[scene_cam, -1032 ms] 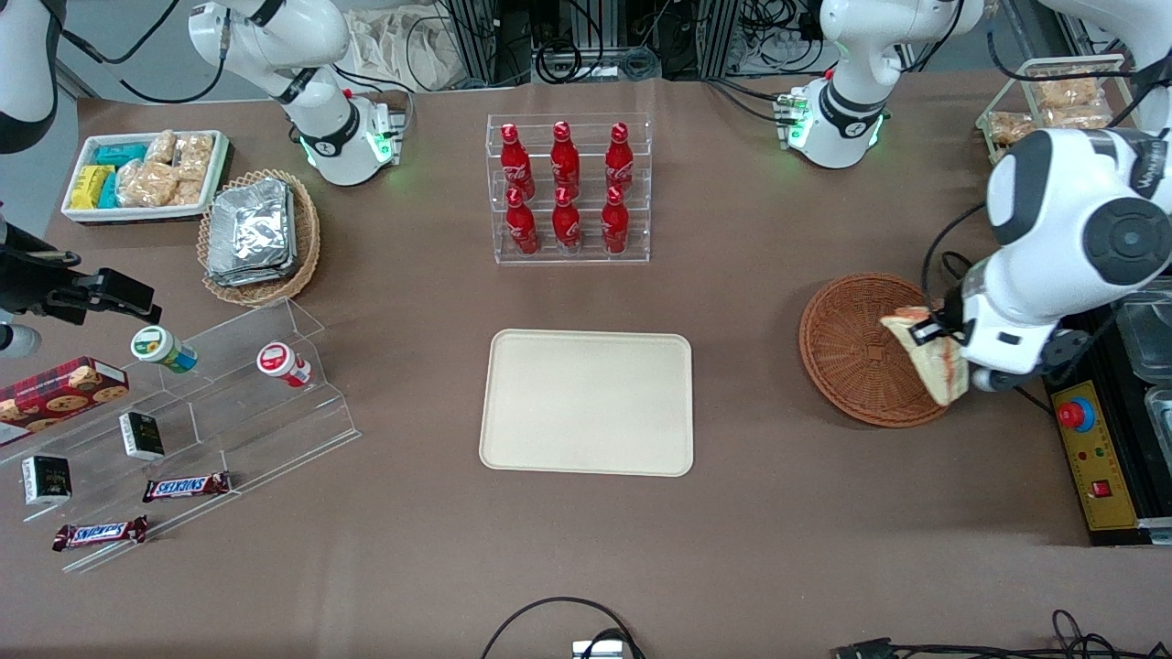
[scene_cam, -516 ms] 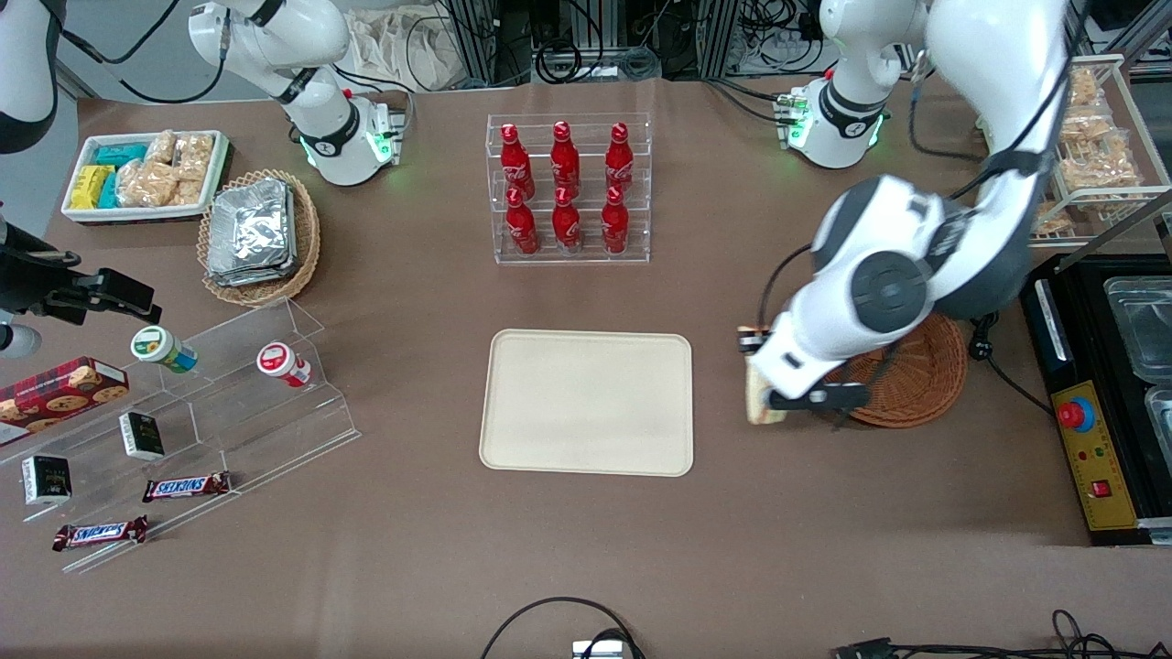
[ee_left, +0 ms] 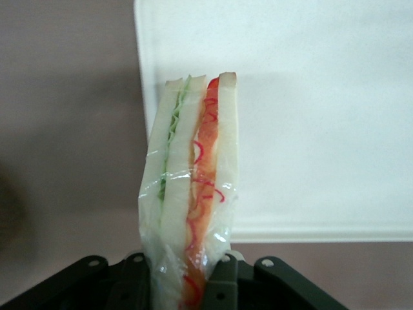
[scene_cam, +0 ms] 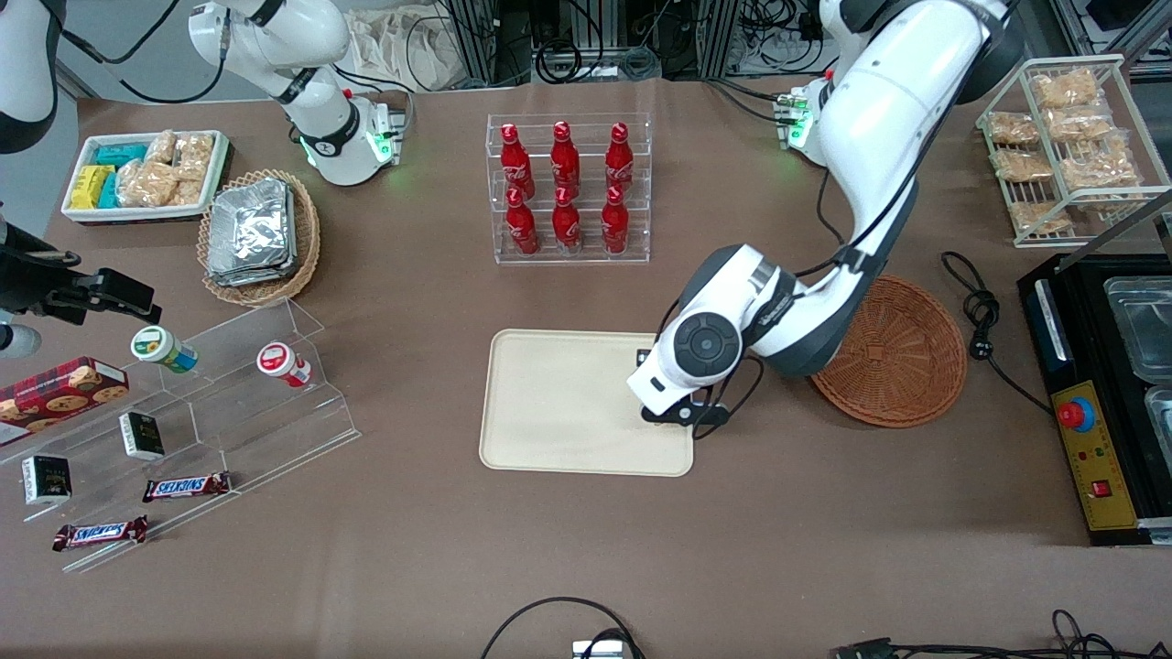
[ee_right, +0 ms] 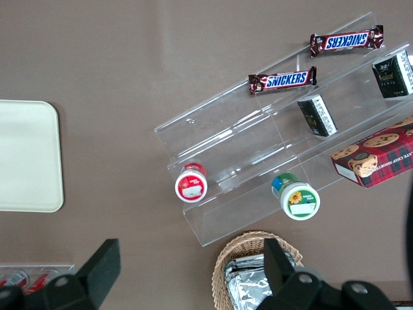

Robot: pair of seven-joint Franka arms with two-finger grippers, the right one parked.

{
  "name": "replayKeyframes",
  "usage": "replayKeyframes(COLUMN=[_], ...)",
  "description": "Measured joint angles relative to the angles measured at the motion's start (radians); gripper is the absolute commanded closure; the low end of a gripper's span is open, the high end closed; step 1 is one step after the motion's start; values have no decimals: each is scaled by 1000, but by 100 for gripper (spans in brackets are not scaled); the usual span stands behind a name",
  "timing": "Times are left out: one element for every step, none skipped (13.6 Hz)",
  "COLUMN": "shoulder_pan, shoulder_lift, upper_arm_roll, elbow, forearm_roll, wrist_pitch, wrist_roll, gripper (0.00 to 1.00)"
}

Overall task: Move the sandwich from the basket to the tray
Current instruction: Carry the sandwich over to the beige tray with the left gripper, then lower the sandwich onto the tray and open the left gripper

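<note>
Where brown table (scene_cam: 824,549) bears tray (scene_cam: 568,403)

Front view: arm covers gripper (scene_cam: 675,414) & sandwich (ee_left: 190,194); sandwich's lower end cut off at wrist-view frame edge.

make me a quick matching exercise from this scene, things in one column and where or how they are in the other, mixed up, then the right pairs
Things:
1. sandwich
2. basket
3. tray
4. gripper

Places or states:
A. lies flat on the table with nothing resting on it
B. clamped on the wrapped wedge, above the tray's edge at the working arm's end
C. held upright between two fingers, filling edge showing
D. sits beside the tray toward the working arm's end, with nothing in it

Pairs: 1-C, 2-D, 3-A, 4-B
</note>
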Motion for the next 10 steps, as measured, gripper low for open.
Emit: replayKeyframes(shoulder_pan=[-4,-8,-10,-12,-14,-15,-15,-15,-15,-15], shoulder_lift=[19,33,43,48,52,53,53,53,53,53], upper_arm_roll=[0,0,0,0,0,0,0,0,0,0], elbow=[4,6,6,7,7,7,7,7,7,8], forearm_roll=[2,3,4,4,4,5,5,6,7,7], wrist_pitch=[14,19,21,21,21,21,21,21,21,21], wrist_roll=[-9,-19,-25,-28,-30,-34,-43,-56,-63,-67], gripper=[98,94,88,73,54,29,4,0,0,0])
